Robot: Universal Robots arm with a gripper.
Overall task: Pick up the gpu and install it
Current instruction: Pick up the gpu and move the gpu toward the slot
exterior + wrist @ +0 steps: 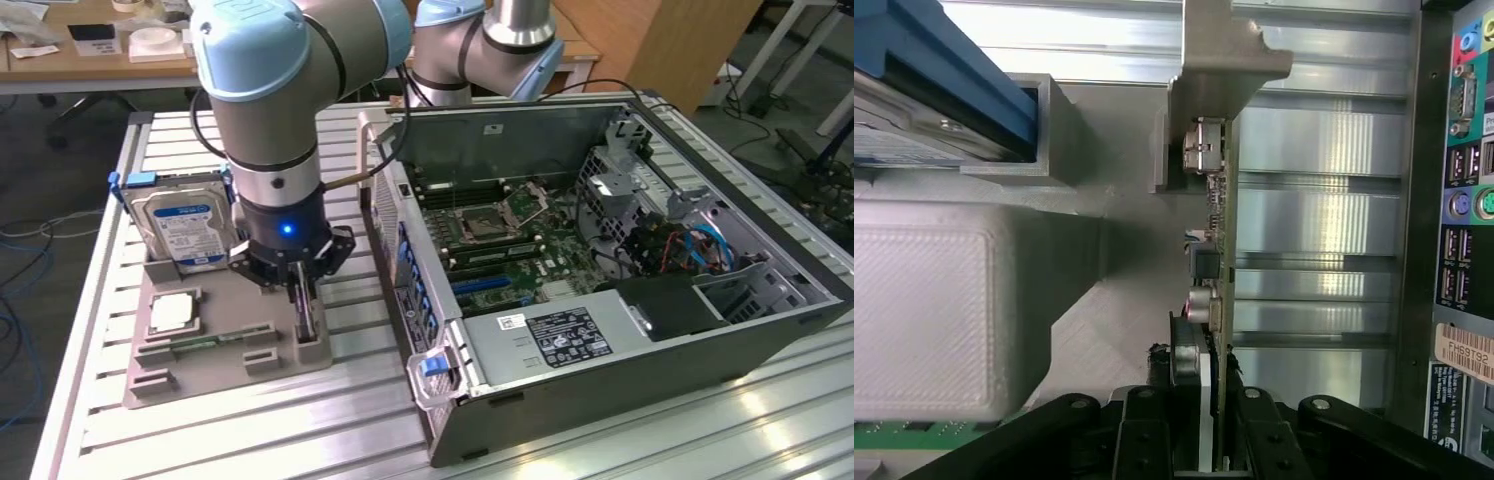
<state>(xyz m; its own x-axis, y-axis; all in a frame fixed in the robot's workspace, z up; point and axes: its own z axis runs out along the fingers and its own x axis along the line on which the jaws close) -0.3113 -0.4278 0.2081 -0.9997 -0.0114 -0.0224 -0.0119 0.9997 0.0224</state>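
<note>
The gpu [311, 325] stands on its long edge in a slot at the near side of the grey parts tray [200, 375], just beside the computer case. My gripper [303, 292] is lowered straight down onto the card's top edge. In the wrist view the gpu [1217, 230] runs away from the gripper [1204, 445] as a thin edge with small components along it. Its far end sits in a grey bracket [1214, 60]. The card is upright and seated in the tray.
A silver hard drive with a blue label [187, 225] leans at the tray's far end. A processor [174, 312] and a green memory stick [214, 342] lie in the tray. The open computer case [601, 250] lies at the exterior view's right, with its rear ports [1459, 200] close by.
</note>
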